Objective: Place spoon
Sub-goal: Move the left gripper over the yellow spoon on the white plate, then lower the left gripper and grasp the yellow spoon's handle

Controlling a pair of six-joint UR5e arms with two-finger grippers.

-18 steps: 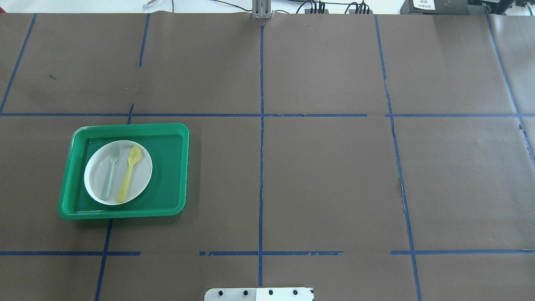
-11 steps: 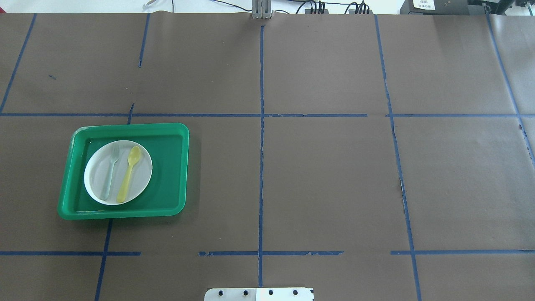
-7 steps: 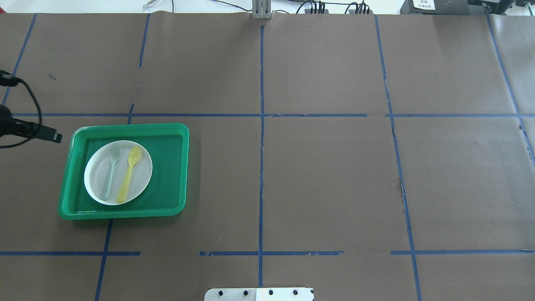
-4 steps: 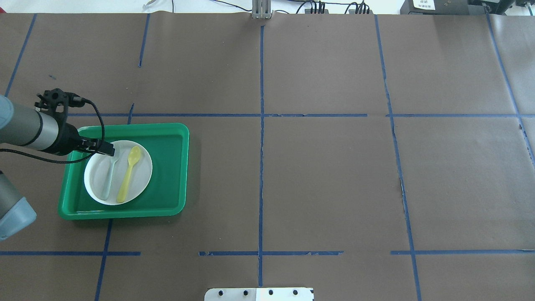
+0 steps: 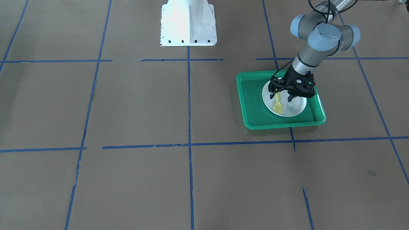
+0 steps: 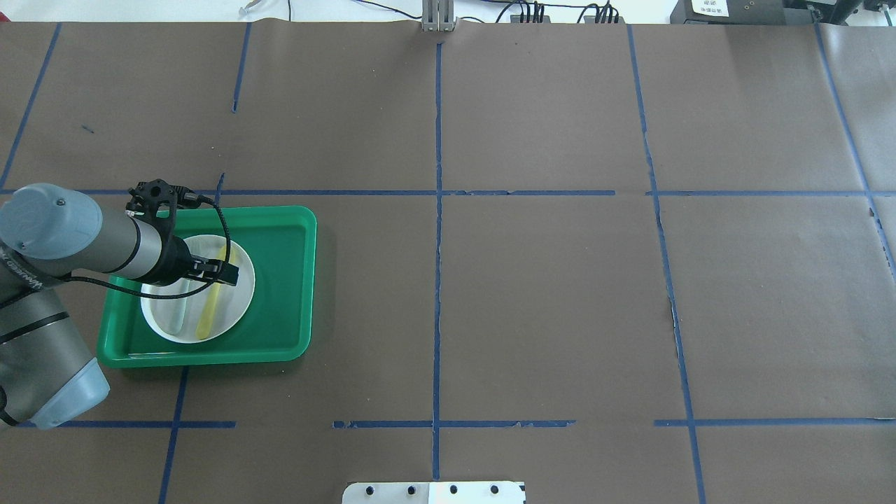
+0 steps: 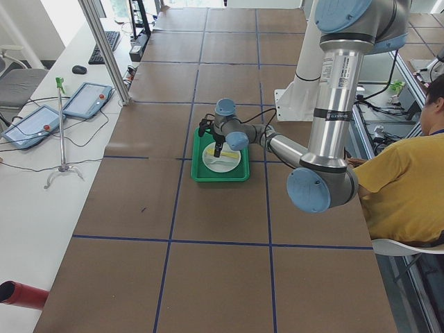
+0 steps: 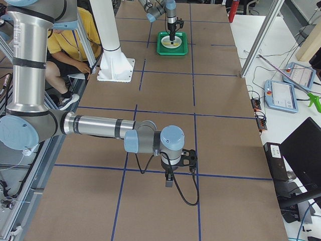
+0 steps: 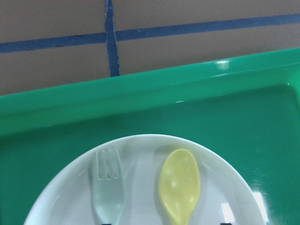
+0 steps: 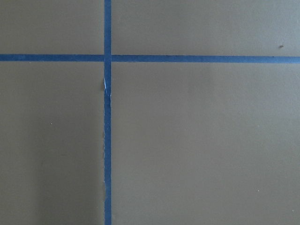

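Observation:
The yellow spoon [image 5: 278,107] lies on the white plate [image 5: 299,105] inside the green tray [image 5: 252,99], next to a pale grey-green fork [image 5: 291,109]. The left wrist view shows the spoon's bowl [image 9: 179,185] and the fork's tines [image 9: 108,185] from close above. My left gripper [image 5: 280,95] hovers open over the plate, its jaws spread above the spoon's handle; in the overhead view [image 6: 224,273] it hides the spoon's bowl. My right gripper [image 8: 169,181] is far from the tray, over bare paper; I cannot tell whether it is open or shut.
Brown paper with blue tape lines [image 6: 437,280] covers the table. The robot's white base [image 5: 188,22] stands at the table's near side. A seated person in yellow [image 7: 409,180] is beside the table.
My left arm has come in from the left and moved its gripper to over the plate. The spoon, fork, plate and tray have not moved.

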